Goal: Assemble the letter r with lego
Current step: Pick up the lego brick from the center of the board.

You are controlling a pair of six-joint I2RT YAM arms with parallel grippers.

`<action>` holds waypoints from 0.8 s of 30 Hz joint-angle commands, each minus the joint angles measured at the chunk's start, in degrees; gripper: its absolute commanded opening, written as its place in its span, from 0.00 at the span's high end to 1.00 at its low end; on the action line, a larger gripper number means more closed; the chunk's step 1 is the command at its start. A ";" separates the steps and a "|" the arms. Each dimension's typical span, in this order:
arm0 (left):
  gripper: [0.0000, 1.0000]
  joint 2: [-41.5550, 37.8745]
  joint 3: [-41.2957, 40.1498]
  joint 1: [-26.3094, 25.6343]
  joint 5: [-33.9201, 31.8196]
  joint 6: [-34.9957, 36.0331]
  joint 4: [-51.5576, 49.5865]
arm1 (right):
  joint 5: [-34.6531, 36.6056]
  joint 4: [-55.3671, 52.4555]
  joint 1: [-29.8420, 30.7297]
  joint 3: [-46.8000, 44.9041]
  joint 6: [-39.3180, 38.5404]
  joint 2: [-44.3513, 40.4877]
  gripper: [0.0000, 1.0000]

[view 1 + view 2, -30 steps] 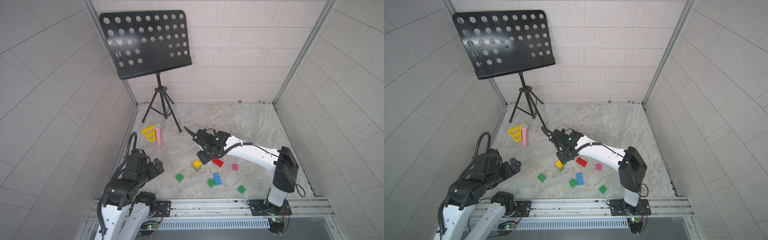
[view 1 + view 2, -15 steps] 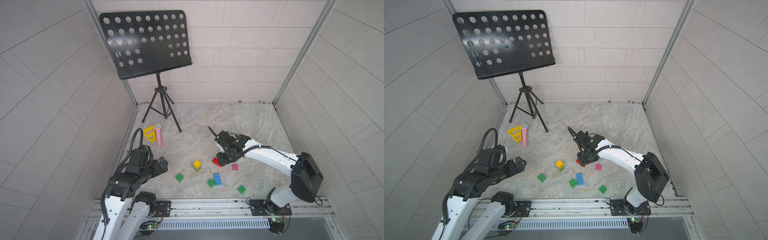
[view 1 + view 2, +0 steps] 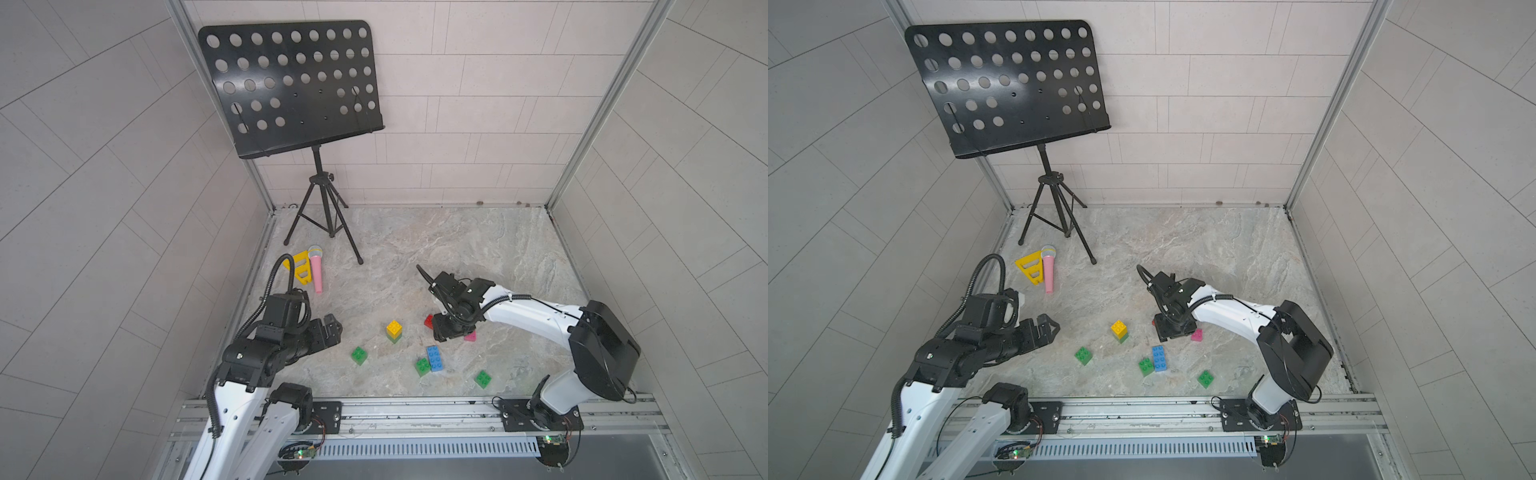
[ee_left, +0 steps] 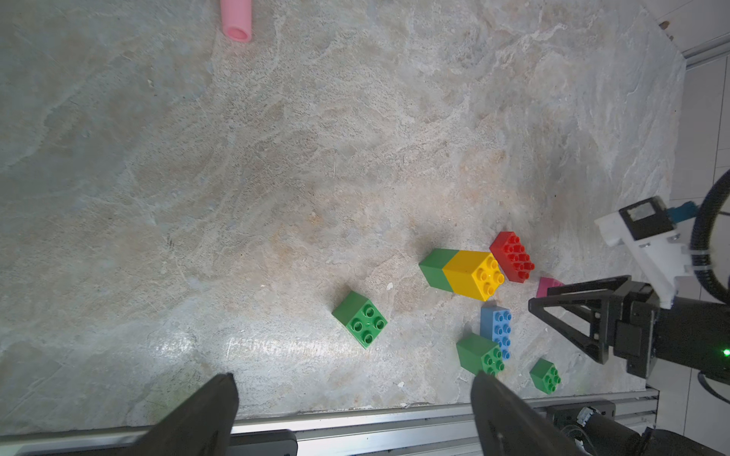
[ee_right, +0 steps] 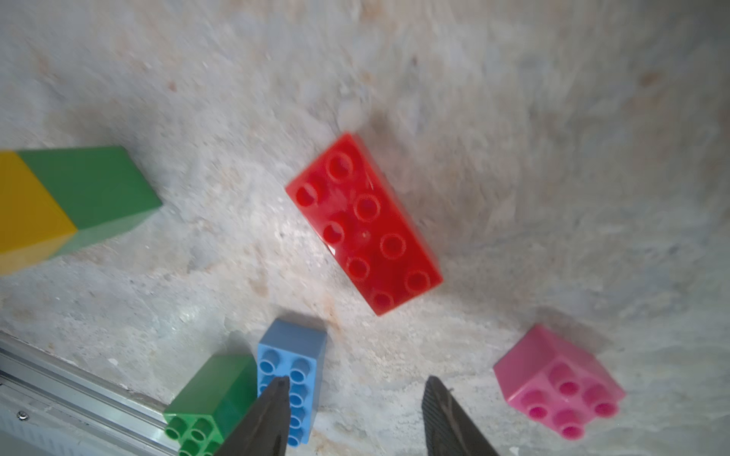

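Loose lego lies on the marble floor. A yellow brick [image 3: 394,328] sits stacked on a green one. A red brick [image 5: 363,225] lies just beyond my right gripper [image 5: 357,381], which hovers open and empty between the blue brick [image 5: 292,355] and the pink brick [image 5: 559,379]. In a top view the right gripper [image 3: 446,332] covers most of the red brick [image 3: 428,321]. Three single green bricks [image 3: 359,355] [image 3: 422,367] [image 3: 483,379] lie near the front. My left gripper [image 4: 353,379] is wide open and empty, short of a green brick [image 4: 360,319].
A black music stand [image 3: 320,199] on a tripod is at the back left. A yellow plastic triangle [image 3: 300,268] and a pink toy microphone [image 3: 317,274] lie by the left wall. An aluminium rail [image 3: 415,409] runs along the front edge, and tiled walls close in three sides.
My right gripper has swung right from beside the yellow-green stack to over the red brick, still empty. The left arm has reached a little further towards the bricks.
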 commanded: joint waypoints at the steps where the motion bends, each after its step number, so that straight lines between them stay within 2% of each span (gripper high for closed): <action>1: 0.00 0.45 -0.52 -0.20 0.09 1.26 0.35 | 5.42 -3.52 -0.10 5.88 -8.57 3.18 0.41; 4: 0.00 0.71 -0.62 -0.20 0.29 1.27 0.35 | 6.67 -6.40 -0.11 10.00 -13.67 6.83 0.41; 9: 0.00 0.81 -0.79 -0.21 0.27 1.28 0.27 | 8.17 -9.09 -0.11 13.21 -17.89 11.71 0.40; 24: 0.00 2.39 -0.97 -0.20 0.96 1.63 0.27 | 8.67 -8.05 -0.29 14.56 -20.53 19.07 0.44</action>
